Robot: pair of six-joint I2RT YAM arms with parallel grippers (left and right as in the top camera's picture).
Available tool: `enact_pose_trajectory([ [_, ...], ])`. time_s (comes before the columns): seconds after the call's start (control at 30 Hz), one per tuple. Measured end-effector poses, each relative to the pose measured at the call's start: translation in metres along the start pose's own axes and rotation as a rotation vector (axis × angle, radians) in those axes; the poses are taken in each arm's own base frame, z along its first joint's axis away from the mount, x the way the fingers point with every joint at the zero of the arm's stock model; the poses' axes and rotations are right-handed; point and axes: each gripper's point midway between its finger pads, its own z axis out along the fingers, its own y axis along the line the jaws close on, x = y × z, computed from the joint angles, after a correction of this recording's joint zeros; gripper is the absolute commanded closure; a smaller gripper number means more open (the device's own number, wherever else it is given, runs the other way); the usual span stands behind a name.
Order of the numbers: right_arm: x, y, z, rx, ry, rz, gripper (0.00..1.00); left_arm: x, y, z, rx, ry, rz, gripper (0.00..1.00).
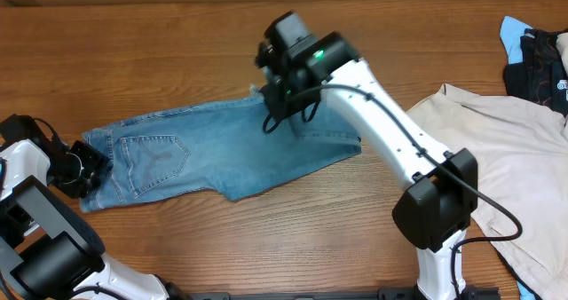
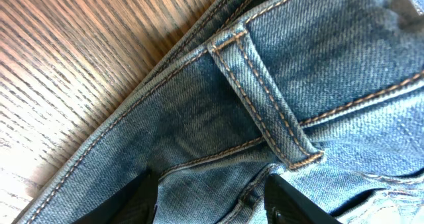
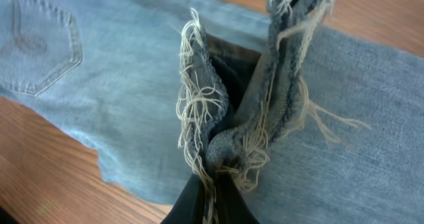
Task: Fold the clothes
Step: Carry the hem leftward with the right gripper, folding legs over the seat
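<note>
Light-blue denim jeans (image 1: 204, 153) lay across the wooden desk (image 1: 133, 43), waistband (image 2: 344, 45) at the left end, legs looked doubled back from the right. Right jaws clenched on the frayed hems (image 3: 212, 118), bunched and lifted just above the middle of the jeans. Left jaws stood apart over the waistband beside the belt loop (image 2: 265, 111), cloth flat between them, nothing gripped as far as I could see

Step in hand, my guess: folding hems back onto the middle of the jeans. To do it well: keep both hems pinched together, travel low and straight toward the stitched back pocket (image 1: 155, 162), lay edges square, release only once cloth rests flat

Around: beige garment (image 1: 515, 158) spread at the right, near the jeans but apart; dark-and-blue heap (image 1: 537, 56) in the far right corner. In the way: not the left jaws, which sat at the waistband, well clear of where the hems should land; loose fringe could snag
</note>
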Motion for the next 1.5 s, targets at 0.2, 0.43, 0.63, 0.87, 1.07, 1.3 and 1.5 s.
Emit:
enact_pose_trajectory([
  [0.2, 0.018, 0.023, 0.028, -0.011, 0.047, -0.015, 0.96, 0.0, 0.0, 0.0, 0.002, 0.0, -0.002, 0.46],
  [0.43, 0.008, 0.033, 0.035, -0.029, -0.003, -0.03, 0.93, 0.0, -0.002, 0.0, 0.009, 0.002, -0.002, 0.46],
  [0.63, -0.004, 0.039, 0.034, -0.059, -0.052, -0.038, 0.58, 0.0, -0.002, 0.0, 0.01, 0.001, -0.002, 0.45],
  [0.87, -0.004, 0.042, 0.034, -0.078, -0.049, -0.041, 0.53, 0.0, -0.002, 0.0, 0.013, 0.001, -0.002, 0.39],
  [1.07, 0.004, 0.031, 0.035, -0.017, -0.02, -0.032, 0.51, 0.0, -0.004, 0.0, 0.021, 0.003, -0.006, 0.31],
  [1.3, 0.012, 0.01, 0.034, 0.08, 0.01, -0.018, 0.51, 0.002, -0.007, -0.014, 0.014, 0.03, 0.023, 0.23],
  [1.5, 0.013, 0.001, 0.032, 0.097, 0.016, -0.002, 0.51, -0.017, -0.004, -0.041, -0.039, -0.081, 0.06, 0.18],
])
